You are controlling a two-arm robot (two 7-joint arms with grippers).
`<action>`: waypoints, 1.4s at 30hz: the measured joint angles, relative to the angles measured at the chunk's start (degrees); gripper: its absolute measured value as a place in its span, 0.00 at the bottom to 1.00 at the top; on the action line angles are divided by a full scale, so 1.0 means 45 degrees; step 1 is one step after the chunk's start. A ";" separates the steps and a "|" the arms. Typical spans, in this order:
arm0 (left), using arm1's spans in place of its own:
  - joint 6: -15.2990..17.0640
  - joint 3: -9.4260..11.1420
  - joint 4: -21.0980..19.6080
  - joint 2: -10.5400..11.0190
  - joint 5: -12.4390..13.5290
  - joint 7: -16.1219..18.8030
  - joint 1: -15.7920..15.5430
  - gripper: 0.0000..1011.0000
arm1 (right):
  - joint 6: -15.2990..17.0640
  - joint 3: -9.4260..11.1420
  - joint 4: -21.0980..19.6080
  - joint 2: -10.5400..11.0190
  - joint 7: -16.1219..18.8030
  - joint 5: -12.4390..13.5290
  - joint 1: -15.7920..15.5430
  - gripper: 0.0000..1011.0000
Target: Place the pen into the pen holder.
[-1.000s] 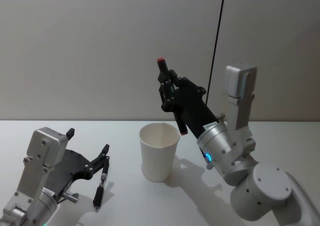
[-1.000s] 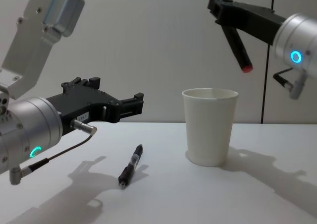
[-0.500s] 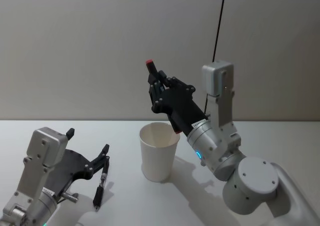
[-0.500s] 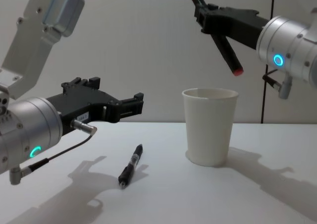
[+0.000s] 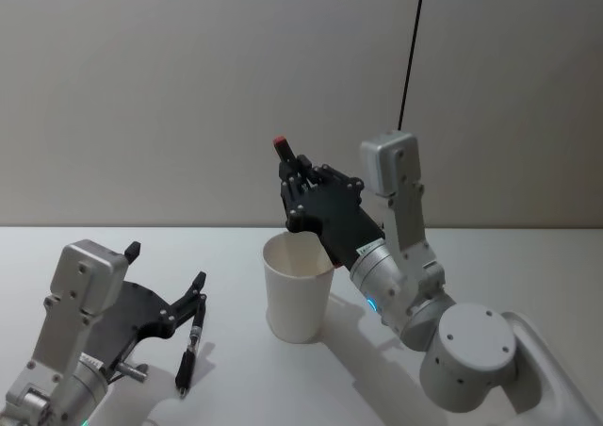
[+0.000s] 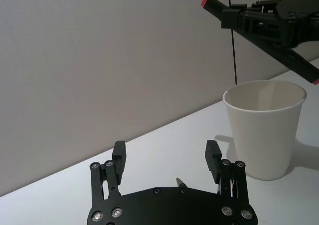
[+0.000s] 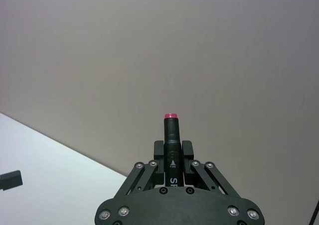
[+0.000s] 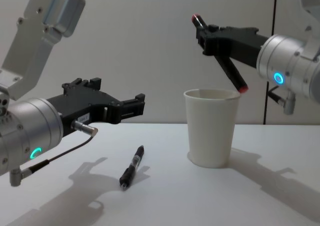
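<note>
A black pen (image 8: 231, 72) with red ends hangs tilted over the white pen holder (image 8: 211, 128), its lower red tip level with the rim's right side. My right gripper (image 8: 205, 33) is shut on the pen's upper part. From the head the gripper (image 5: 294, 176) sits just above the pen holder (image 5: 298, 289). The right wrist view shows the pen (image 7: 171, 135) upright between the fingers. My left gripper (image 5: 167, 266) stands open and holds nothing, low at the left, above a second black pen (image 5: 188, 346) lying on the table.
The white table (image 8: 75, 206) runs wide in front of the cup. A grey wall stands behind, with a thin dark vertical line (image 5: 410, 58) on it. The lying pen (image 8: 131, 167) is left of the cup.
My right gripper has carried the pen left and down, from high at the cup's right to just over its rim. The left arm and the lying pen have not moved.
</note>
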 joint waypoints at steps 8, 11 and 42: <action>0.0000 -0.0001 0.0000 0.0000 0.0000 0.0000 0.0000 0.99 | 0.0041 -0.0038 0.0128 0.0031 0.0011 -0.0129 -0.0121 0.20; 0.0000 -0.0001 0.0001 0.0000 0.0001 0.0000 0.0000 0.99 | 0.0038 -0.0052 0.0174 0.0035 0.0027 -0.0153 -0.0158 0.20; 0.0000 -0.0001 0.0000 0.0000 0.0000 0.0000 -0.0001 0.99 | -0.0412 0.0056 0.0612 -0.0196 0.0015 -0.0119 -0.0169 0.20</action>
